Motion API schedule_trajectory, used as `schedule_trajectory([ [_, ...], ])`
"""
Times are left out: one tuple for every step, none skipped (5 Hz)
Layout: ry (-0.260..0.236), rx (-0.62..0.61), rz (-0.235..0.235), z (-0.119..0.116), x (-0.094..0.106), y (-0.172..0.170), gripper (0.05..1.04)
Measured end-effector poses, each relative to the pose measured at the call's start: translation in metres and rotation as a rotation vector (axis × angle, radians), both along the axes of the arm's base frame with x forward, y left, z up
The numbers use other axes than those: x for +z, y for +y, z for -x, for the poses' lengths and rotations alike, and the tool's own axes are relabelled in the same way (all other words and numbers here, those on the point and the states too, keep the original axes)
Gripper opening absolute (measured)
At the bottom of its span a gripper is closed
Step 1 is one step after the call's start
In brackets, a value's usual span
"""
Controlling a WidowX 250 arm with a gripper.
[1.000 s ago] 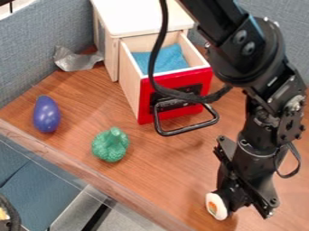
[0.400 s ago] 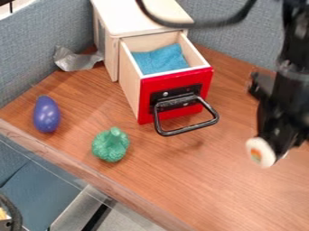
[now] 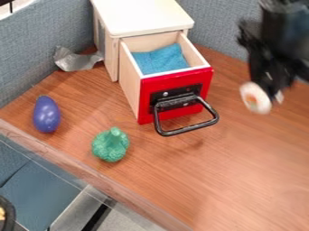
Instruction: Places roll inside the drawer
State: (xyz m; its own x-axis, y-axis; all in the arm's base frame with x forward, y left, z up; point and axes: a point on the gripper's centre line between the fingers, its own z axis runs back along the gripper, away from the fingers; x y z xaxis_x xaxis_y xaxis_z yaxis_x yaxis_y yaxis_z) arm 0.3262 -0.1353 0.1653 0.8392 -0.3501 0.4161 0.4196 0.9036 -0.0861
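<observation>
We saw the black hand [image 3: 269,90] well to the right of the drawer [image 3: 178,79], as we looked at it, with the arm [image 3: 285,31] coming down from the top right edge. It was pinching the sushi roll [image 3: 255,97] at its tip, so the roll was outside the drawer, off to its right. The roll's round white end, orange at the middle, was turned mostly toward us, and hand and arm were both blurred.

We found the drawer pulled open, its red front facing us and its pale wooden sides running back to the cabinet [image 3: 142,17]. A blue cloth [image 3: 160,59] lay inside the drawer, toward the back, and a black metal handle [image 3: 208,115] stuck out from the front of it. The cabinet stood directly behind the drawer, and we could make out its smooth whitish top and light wooden side.

To the left of the drawer, well apart from it, we had a purple toy eggplant [image 3: 46,114] lying with its stem end pointing away from us. The green toy broccoli [image 3: 110,145] was nearer to us than the drawer and a little to its left, its stalk upward. Behind and to the left of the drawer, close by the cabinet, we noticed a crumpled silver sheet [image 3: 77,59]. The brown wooden surface [image 3: 181,180] ran under the drawer and out in front of it, and a blue-gray partition [image 3: 48,40] rose behind and to its left.
</observation>
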Motion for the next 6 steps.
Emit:
schedule_trajectory([
  [-0.034, 0.101, 0.016, -0.028, 0.011, 0.038, 0.324],
  [-0.039, 0.175, 0.012, -0.046, 0.012, 0.072, 0.324],
  [-0.040, 0.257, 0.000, -0.060, 0.013, 0.110, 0.324],
  [-0.009, 0.327, -0.007, -0.066, 0.004, 0.139, 0.323],
  [0.011, 0.386, -0.019, -0.068, -0.001, 0.162, 0.323],
  [0.050, 0.414, -0.045, -0.068, -0.014, 0.172, 0.324],
])
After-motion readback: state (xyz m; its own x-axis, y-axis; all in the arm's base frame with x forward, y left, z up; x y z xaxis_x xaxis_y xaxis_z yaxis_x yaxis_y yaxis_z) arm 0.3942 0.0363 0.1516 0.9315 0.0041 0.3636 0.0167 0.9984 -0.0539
